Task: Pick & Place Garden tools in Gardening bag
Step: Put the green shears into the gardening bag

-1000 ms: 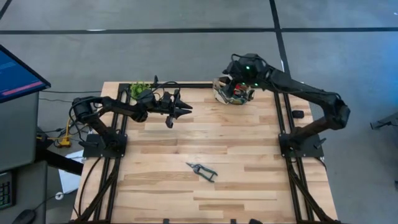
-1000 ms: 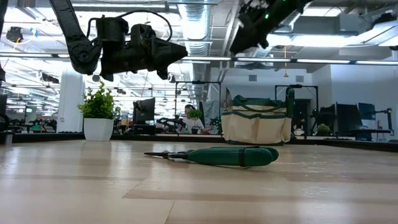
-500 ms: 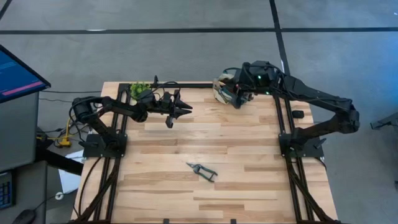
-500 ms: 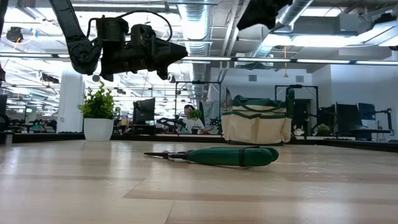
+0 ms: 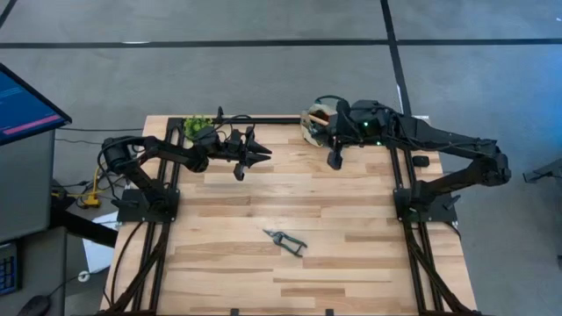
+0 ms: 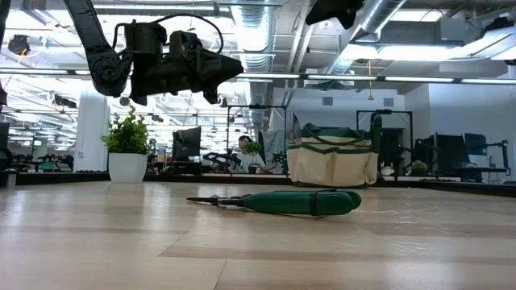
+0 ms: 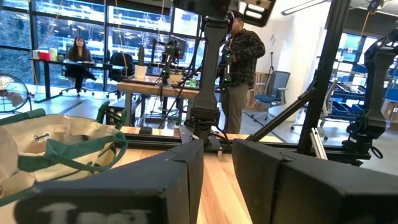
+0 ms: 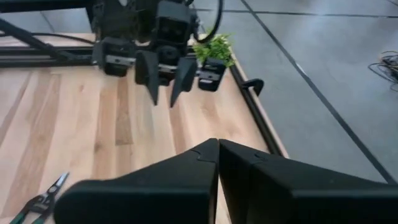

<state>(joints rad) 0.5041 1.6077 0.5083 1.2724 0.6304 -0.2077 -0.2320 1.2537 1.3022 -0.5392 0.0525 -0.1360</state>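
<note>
The gardening bag (image 5: pixel 318 124) stands at the far edge of the tabletop (image 5: pixel 351 228), right of its middle, with tool handles poking out of its top. In the low view the bag (image 6: pixel 332 158) sits upright behind a green-handled pruner (image 6: pixel 282 201), which lies flat on the wood, well apart from the bag and toward the near edge, its blades pointing away from the bag's side.

The right gripper (image 5: pixel 334 161) hangs just beside the bag, on the side nearer the middle of the tabletop, above the wood. Its fingers (image 8: pixel 205 168) are pressed together with nothing between them.

The left gripper (image 5: pixel 262 156) hovers above the tabletop, well to the left of the bag and pointing toward it. Its fingers (image 7: pixel 168 180) stand slightly parted and hold nothing. The left wrist view shows the bag (image 7: pixel 56 149) close ahead, its beige fabric and a green loop handle filling one side.

A small potted plant (image 5: pixel 200 126) sits at the far edge, farther from the bag than the left gripper. A monitor (image 5: pixel 22 101) stands off the tabletop, beyond the plant. People (image 7: pixel 244 59) are in the room behind.
</note>
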